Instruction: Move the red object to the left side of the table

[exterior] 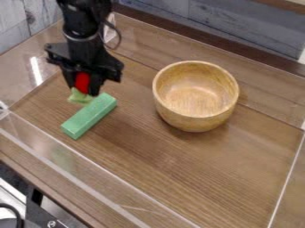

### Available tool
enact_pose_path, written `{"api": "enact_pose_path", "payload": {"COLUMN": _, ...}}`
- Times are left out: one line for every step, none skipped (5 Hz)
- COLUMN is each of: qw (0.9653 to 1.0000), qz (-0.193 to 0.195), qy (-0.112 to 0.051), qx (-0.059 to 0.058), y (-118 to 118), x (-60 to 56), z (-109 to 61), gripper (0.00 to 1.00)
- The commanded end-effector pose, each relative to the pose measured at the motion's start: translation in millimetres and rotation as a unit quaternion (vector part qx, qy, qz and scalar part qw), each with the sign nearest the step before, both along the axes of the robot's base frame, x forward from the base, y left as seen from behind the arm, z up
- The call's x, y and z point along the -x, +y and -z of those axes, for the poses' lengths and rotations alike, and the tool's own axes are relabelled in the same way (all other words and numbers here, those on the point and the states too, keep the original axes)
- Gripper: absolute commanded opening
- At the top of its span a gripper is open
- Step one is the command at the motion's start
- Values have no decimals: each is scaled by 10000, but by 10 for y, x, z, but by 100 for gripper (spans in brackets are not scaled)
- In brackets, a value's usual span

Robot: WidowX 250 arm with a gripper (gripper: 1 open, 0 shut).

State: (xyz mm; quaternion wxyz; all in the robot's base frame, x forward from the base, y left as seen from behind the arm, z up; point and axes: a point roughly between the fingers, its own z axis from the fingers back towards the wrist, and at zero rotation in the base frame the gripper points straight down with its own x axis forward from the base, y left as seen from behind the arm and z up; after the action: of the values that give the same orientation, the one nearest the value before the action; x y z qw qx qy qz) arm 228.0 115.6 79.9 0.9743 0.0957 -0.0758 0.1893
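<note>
The red object (pixel 82 83), a small red toy with a green leafy stem hanging below it, is held between the black fingers of my gripper (pixel 84 80). The gripper is shut on it over the left part of the brown wood-grain table (pixel 202 169). It hovers just above the upper end of a flat green block (pixel 89 116). The black arm rises from the gripper toward the top edge of the view.
A round wooden bowl (pixel 195 94) stands empty at the centre right. Low clear acrylic walls (pixel 71 183) border the table on all sides. The green block lies diagonally on the left half.
</note>
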Motion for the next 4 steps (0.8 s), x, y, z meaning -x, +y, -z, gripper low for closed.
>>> {"api": "enact_pose_path", "payload": {"qw": 9996, "qz": -127, "qy": -246, "qx": -69, "y": 206, "x": -172, "z": -143, "gripper": 0}}
{"api": "enact_pose_path", "payload": {"qw": 9996, "qz": 3, "qy": -282, "qx": -97, "y": 445, "x": -248, "z": -191, "gripper": 0}}
{"api": "enact_pose_path", "payload": {"qw": 9994, "qz": 225, "qy": -252, "qx": -100, "y": 630, "x": -291, "z": -219, "gripper": 0}}
{"api": "enact_pose_path", "payload": {"qw": 9994, "qz": 261, "qy": -193, "qx": -93, "y": 685, "x": -398, "z": -171, "gripper": 0}}
